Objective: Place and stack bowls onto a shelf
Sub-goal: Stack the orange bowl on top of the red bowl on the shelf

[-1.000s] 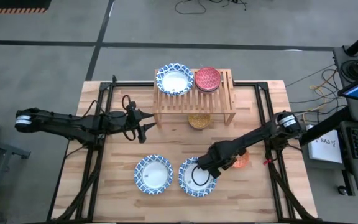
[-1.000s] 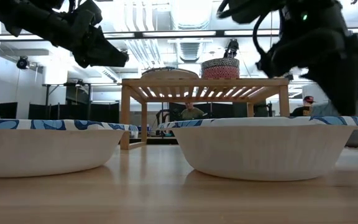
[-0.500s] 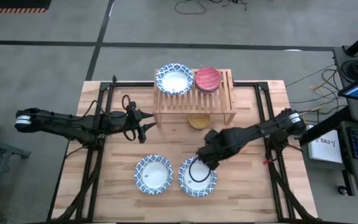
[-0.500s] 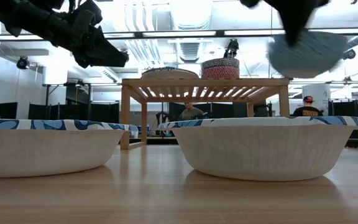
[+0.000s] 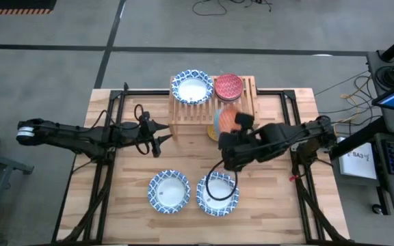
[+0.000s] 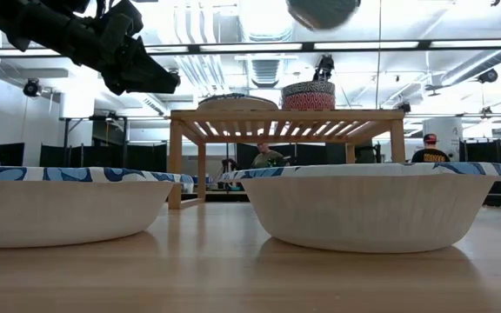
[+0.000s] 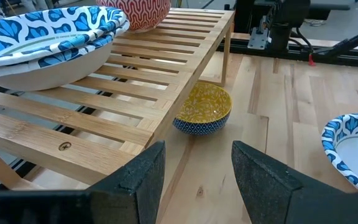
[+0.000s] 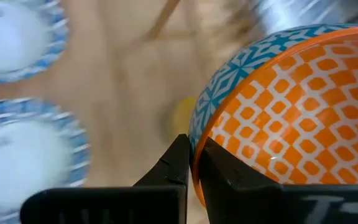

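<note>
Currently, count from the high view: seven bowls visible. Four are wide blue-and-white ones: two stacked on the shelf (image 5: 246, 102), at its left end, and two side by side on the table (image 5: 115, 212) near the front edge, the left one (image 5: 169, 191) and the right one (image 5: 217, 194). Three are small: a red bowl (image 5: 228, 87) on the shelf top just right of the wide ones, a yellow bowl (image 7: 202, 109) on the table under the shelf's front edge, and an orange bowl (image 5: 225, 120) in the air.

Right gripper (image 5: 232, 123) is clamped on the rim of the orange bowl; in its wrist view the two fingers pinch the rim, one inside on the orange check pattern, one outside on the blue-and-white lattice pattern. Bowl is held above the table just in front of the shelf, over the spot where the yellow bowl sits, tilted on its side.

Left gripper (image 5: 157, 135) hovers over the table left of the shelf, fingers parted, holding nothing; its wrist view looks along the shelf slats toward the yellow bowl.

One shelf, two arms. Low view: the two front bowls fill the foreground, shelf behind them with bowls on top; people show in the room beyond.

Writing: none readable on bowls or shelf.
</note>
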`<state>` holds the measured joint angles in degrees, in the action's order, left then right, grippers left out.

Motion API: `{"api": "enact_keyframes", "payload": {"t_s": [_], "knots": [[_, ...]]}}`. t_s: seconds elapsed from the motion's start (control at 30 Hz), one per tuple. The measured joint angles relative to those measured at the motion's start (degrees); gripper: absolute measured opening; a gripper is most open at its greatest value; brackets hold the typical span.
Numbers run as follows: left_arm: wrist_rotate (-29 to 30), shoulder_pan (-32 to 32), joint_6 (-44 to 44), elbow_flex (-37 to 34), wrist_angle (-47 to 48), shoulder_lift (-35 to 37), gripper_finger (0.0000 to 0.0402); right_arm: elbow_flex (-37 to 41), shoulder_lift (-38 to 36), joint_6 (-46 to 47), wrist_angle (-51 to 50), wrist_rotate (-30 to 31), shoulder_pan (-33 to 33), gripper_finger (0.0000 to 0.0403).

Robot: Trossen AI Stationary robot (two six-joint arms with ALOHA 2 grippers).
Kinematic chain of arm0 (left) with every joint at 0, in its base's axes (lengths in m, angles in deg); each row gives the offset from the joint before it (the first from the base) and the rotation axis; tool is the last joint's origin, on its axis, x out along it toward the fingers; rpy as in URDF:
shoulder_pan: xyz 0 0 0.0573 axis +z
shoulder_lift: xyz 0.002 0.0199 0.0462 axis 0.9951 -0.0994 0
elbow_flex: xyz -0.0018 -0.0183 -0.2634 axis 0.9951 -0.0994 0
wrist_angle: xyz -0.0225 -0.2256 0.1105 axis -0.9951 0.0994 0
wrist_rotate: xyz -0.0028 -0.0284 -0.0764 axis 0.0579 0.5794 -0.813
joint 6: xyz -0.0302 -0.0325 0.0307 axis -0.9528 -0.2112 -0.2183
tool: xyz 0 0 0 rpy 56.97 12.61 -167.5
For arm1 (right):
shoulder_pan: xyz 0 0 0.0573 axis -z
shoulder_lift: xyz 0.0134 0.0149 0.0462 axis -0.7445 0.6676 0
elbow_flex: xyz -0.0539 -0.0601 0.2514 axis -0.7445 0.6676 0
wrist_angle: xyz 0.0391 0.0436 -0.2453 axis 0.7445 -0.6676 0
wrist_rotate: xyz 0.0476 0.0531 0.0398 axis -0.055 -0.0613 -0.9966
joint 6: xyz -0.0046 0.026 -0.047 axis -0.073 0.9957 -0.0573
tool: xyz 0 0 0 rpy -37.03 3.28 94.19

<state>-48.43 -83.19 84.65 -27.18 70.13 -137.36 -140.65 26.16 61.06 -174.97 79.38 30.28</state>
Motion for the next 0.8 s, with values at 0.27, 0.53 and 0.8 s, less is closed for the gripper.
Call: {"api": "enact_keyframes", "payload": {"t_s": [0.27, 0.53, 0.8], "knots": [[0.0, 0.0, 0.0, 0.0, 0.0, 0.0, 0.0168, -5.2, 0.0, -20.8, 1.7, 8.3, 7.9, 0.0012], [0.0, 0.0, 0.3, 0.0, 0.0, 0.0, 0.0168, -6.3, 0.1, -31.5, 2.8, 0.7, 21.0, 0.0012], [0.0, 0.0, 0.6, 0.0, 0.0, 0.0, 0.0168, -6.1, 0.8, -36.3, 2.9, -5.9, 31.0, 0.0012]]}}
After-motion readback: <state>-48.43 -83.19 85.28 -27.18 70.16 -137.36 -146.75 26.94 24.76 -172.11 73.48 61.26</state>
